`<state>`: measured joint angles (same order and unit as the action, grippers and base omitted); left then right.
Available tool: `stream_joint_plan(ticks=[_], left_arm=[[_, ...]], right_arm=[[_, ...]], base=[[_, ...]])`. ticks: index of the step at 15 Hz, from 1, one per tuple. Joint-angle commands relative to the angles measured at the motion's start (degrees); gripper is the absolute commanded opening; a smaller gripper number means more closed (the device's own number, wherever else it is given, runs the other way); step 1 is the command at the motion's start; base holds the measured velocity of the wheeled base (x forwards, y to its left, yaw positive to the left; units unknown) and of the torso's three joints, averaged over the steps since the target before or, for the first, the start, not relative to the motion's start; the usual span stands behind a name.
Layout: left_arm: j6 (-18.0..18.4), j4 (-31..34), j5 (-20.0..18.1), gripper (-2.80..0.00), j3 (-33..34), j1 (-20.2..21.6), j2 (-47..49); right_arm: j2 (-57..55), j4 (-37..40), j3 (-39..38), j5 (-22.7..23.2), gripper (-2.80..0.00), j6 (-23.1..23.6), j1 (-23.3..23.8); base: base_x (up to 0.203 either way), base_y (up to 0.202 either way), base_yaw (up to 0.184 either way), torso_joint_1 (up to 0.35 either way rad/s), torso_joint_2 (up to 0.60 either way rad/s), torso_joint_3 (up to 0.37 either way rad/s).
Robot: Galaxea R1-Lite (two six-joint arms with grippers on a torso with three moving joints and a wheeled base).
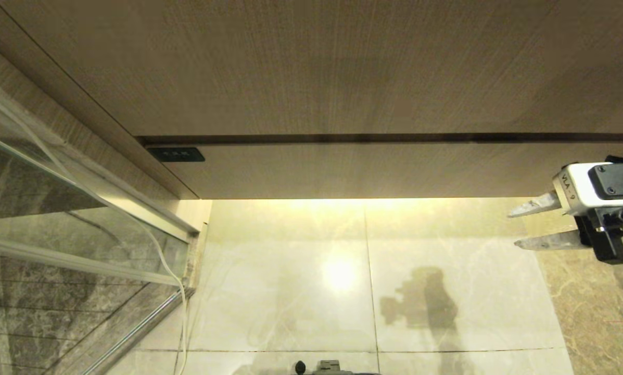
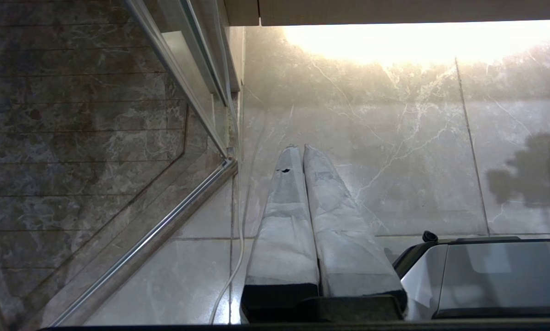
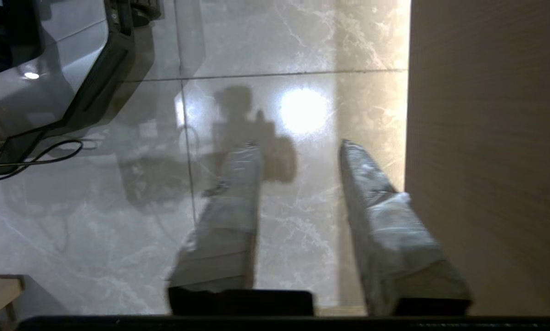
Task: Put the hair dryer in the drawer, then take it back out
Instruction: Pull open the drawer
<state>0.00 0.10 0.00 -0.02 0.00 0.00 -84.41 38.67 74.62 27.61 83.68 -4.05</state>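
Your drawer point(image 1: 394, 169) sits closed — plain wood front flush under the counter, above the glossy marble floor point(image 1: 290, 291). Right gripper point(image 1: 522, 228) hangs just below its right end, fingers parted, empty. Left gripper point(image 2: 298, 151) clenched near the glass shower door point(image 1: 56, 208) — a pale cord point(image 1: 178, 291) trails beside it.

A glossy pale marble tile floor point(image 1: 290, 291) fills the lower middle, with a bright glare spot near its centre. At nine o'clock a glass shower partition point(image 1: 56, 208) in a metal frame stands over dark marble, a thin white cord point(image 1: 173, 276) trailing beside it. A small black outlet panel point(image 1: 176, 154) sits at ten o'clock.
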Motion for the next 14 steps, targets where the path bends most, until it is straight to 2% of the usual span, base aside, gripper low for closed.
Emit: stream_joint_plan(ticks=[1,2,7,9,14], left_arm=[[0.0,-0.01,0.0,-2.8,0.02,0.0,0.0],[0.0,-0.01,0.0,-2.8,-0.05,0.0,0.0],[0.0,-0.01,0.0,-2.8,0.02,0.0,0.0],[0.0,-0.01,0.0,-2.8,0.02,0.0,0.0],[0.0,-0.01,0.0,-2.8,0.01,0.0,0.0]], right_arm=[[-1.19,-0.7,-0.18,0.16,0.0,0.61,-0.34],[-1.44,-1.31,-0.15,0.13,0.0,0.46,-0.58],[-6.81,-16.88,-1.73,0.02,0.0,-1.55,-2.65],[-8.67,-19.99,-1.57,0.14,0.0,-2.8,-2.82],[-10.19,-29.91,-2.96,-0.1,0.0,-8.11,-2.71]], base=[[0.0,0.0,0.0,0.0,0.0,0.0],[0.0,0.0,0.0,0.0,0.0,0.0],[0.0,0.0,0.0,0.0,0.0,0.0],[0.0,0.0,0.0,0.0,0.0,0.0],[0.0,0.0,0.0,0.0,0.0,0.0]])
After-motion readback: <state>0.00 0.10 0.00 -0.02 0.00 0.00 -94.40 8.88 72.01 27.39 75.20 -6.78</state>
